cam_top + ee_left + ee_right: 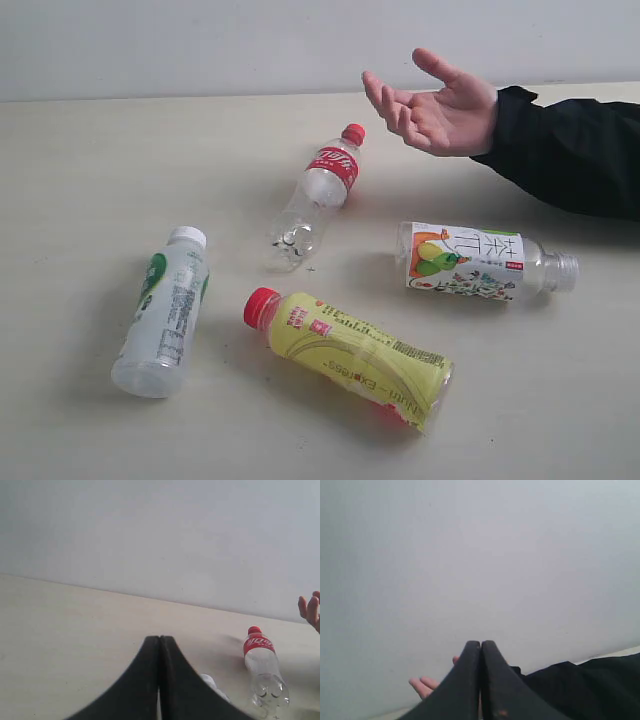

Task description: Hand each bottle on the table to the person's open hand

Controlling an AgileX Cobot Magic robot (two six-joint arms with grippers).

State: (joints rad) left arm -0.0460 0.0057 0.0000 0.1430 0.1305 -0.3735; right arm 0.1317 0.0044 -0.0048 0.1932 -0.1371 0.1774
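Exterior: red-label bottle [318, 195] 12 o'clock, fruit-label bottle [475, 262] 3, yellow-labelled bottle [350, 355] 6, white-green bottle [165, 310] 9, all lying on table [90, 170]; open hand [435, 105] 1 o'clock, empty.
Left wrist: left gripper [160, 641] pressed together, empty.
Right wrist: right gripper [480, 645] likewise.
Progress: none delivered; all four remain.

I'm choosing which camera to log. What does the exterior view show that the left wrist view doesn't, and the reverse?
Only the exterior view: the yellow-labelled bottle, the fruit-label bottle and the person's black sleeve. Only the left wrist view: the left gripper, its jaws pressed together, empty. Both: the red-label bottle lying on the table and the person's open hand, though the wrist view catches just its fingertips.
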